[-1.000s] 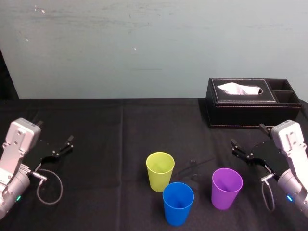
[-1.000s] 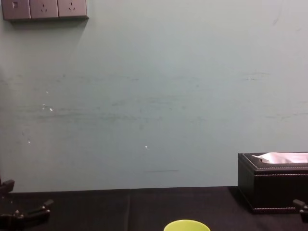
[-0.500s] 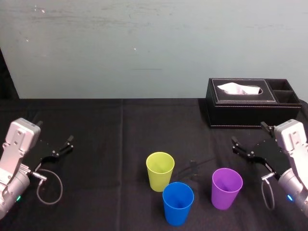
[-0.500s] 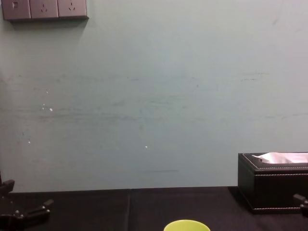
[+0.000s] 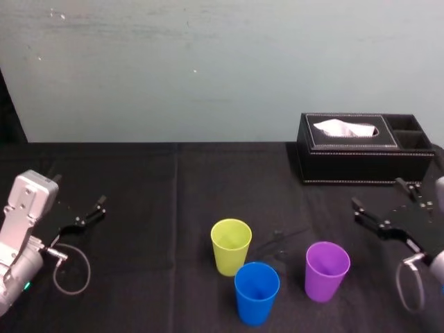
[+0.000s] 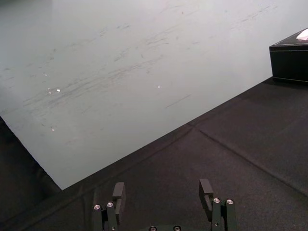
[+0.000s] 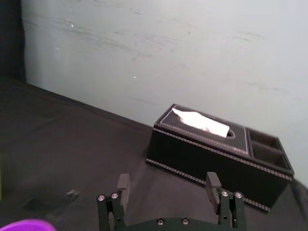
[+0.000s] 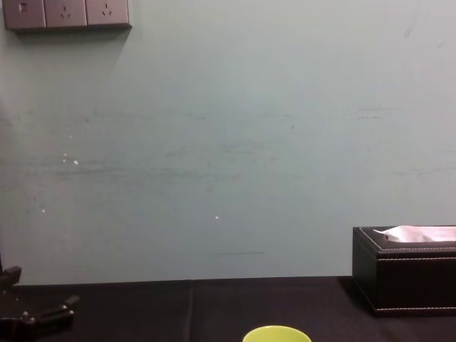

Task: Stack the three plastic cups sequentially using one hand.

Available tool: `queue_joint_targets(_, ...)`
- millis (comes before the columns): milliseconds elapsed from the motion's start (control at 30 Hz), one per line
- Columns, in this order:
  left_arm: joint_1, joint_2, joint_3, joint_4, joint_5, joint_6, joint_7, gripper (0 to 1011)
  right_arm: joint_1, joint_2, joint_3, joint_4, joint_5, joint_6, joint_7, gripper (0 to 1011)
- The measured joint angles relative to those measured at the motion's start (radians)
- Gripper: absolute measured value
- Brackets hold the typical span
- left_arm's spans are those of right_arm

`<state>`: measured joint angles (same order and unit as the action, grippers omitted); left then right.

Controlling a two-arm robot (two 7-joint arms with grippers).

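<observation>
Three plastic cups stand upright and apart near the table's front middle: the yellow-green cup [image 5: 231, 246] [image 8: 276, 333], the blue cup [image 5: 257, 292] just in front of it, and the purple cup [image 5: 327, 270] [image 7: 25, 225] to the right. My right gripper [image 5: 377, 192] [image 7: 167, 183] hovers to the right of the purple cup and slightly behind it, open, with nothing between its fingers. At the table's left side my left gripper [image 5: 80, 189] [image 6: 162, 190] is parked, open and empty, far from the cups.
A black leather tissue box [image 5: 366, 148] [image 7: 216, 149] [image 8: 405, 271] with a white tissue sits at the back right, behind the right gripper. A black cloth [image 5: 159, 208] covers the table, and a pale wall rises behind it.
My right gripper has drawn back to the right, away from the purple cup, still open. The cups and the left arm have not moved.
</observation>
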<state>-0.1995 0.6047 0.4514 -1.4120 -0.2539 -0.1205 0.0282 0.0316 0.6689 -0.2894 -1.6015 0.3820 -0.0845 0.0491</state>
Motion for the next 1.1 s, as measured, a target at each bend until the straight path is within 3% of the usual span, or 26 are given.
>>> queue_joint_targets(200, 0.000, 0.000, 0.000, 0.000, 0.000, 0.000, 0.000, 1000, -0.131, 0.058, 0.091, -0.100, 0.094, 0.010, 0.046, 1003)
queue_joint_targets(333, 0.000, 0.000, 0.000, 0.000, 0.000, 0.000, 0.000, 1000, -0.260, 0.105, 0.169, -0.182, 0.159, 0.028, 0.077, 1003)
queue_joint_targets(567, 0.000, 0.000, 0.000, 0.000, 0.000, 0.000, 0.000, 1000, -0.421, 0.151, 0.248, -0.266, 0.200, 0.039, 0.119, 1003)
queue_joint_targets(800, 0.000, 0.000, 0.000, 0.000, 0.000, 0.000, 0.000, 1000, -0.503, 0.168, 0.259, -0.301, 0.194, 0.054, 0.157, 1003)
queue_joint_targets(1100, 0.000, 0.000, 0.000, 0.000, 0.000, 0.000, 0.000, 1000, -0.465, 0.143, 0.182, -0.306, 0.138, 0.108, 0.181, 1003)
